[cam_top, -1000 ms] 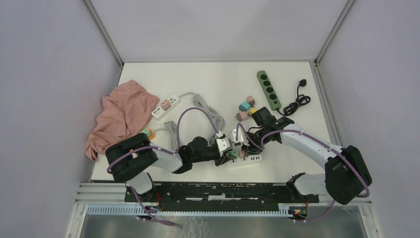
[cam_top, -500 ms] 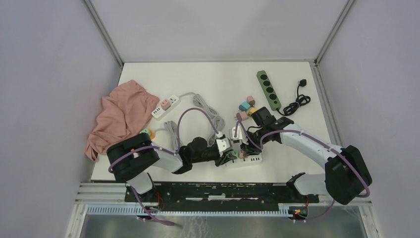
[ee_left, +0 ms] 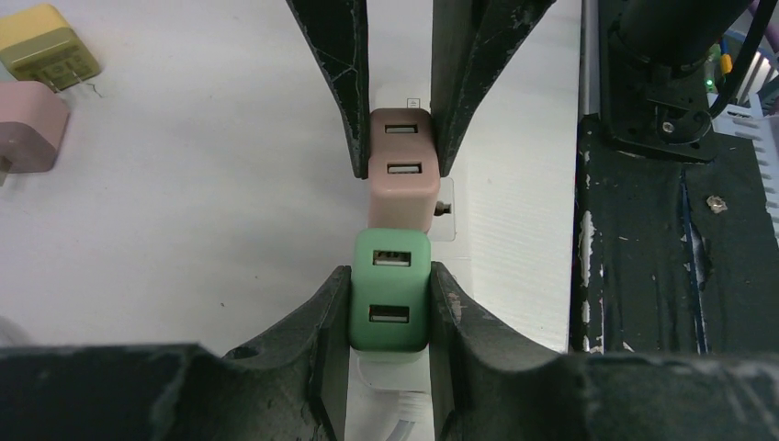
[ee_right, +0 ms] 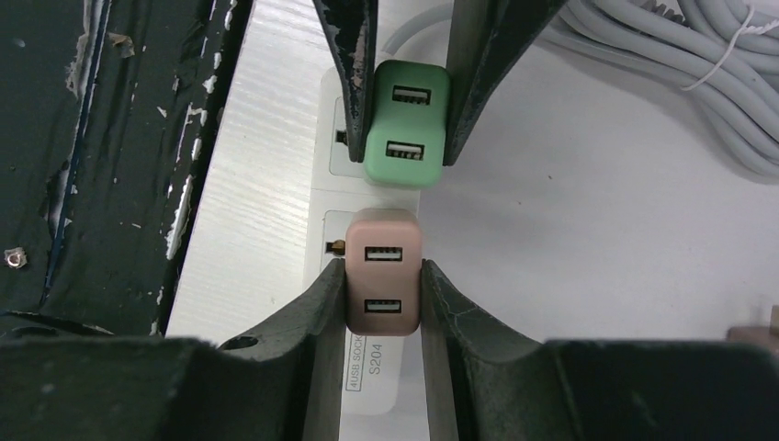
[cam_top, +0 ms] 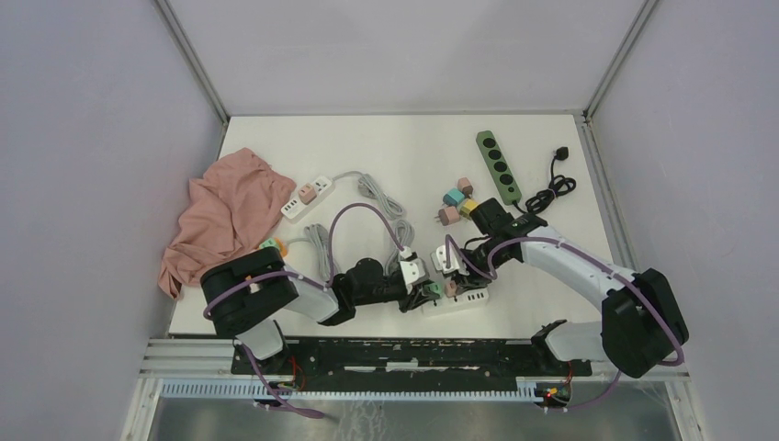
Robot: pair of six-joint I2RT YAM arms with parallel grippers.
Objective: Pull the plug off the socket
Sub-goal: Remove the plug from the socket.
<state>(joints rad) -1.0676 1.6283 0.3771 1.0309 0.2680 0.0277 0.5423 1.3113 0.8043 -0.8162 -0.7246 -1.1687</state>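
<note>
A white power strip (cam_top: 457, 299) lies near the table's front edge. A green plug (cam_top: 432, 288) and a pink plug (cam_top: 450, 288) sit side by side on it. My left gripper (ee_left: 389, 303) is shut on the green plug (ee_left: 389, 289). My right gripper (ee_right: 384, 303) is shut on the pink plug (ee_right: 384, 285). The two grippers face each other over the strip (ee_right: 340, 156). A metal prong of the pink plug (ee_left: 400, 179) shows at its side above the strip (ee_left: 487, 266). The green plug (ee_right: 406, 124) sits flat on the strip.
Several loose plugs (cam_top: 455, 202) lie behind the strip. A dark green power strip (cam_top: 498, 165) and its black cable (cam_top: 551, 188) are at the back right. A second white strip (cam_top: 308, 197), grey cable coils (cam_top: 381, 197) and a pink cloth (cam_top: 225, 216) are to the left.
Both grippers and the white strip have shifted slightly right and towards the front edge. Both grips are unchanged.
</note>
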